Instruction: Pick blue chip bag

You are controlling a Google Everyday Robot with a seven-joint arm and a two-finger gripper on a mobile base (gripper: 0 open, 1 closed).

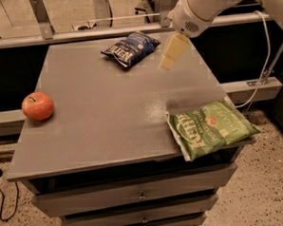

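The blue chip bag (129,48) is small, dark navy with white "Kettle" lettering, and lies flat near the far edge of the grey cabinet top (108,107). My gripper (171,54) hangs from the white arm coming in at the upper right. It is above the cabinet top, just right of the blue bag and apart from it. It holds nothing that I can see.
A larger bright green chip bag (210,128) lies at the front right corner, partly over the edge. A red apple (37,105) sits near the left edge. Drawers run below the top. Metal frame legs stand behind the cabinet.
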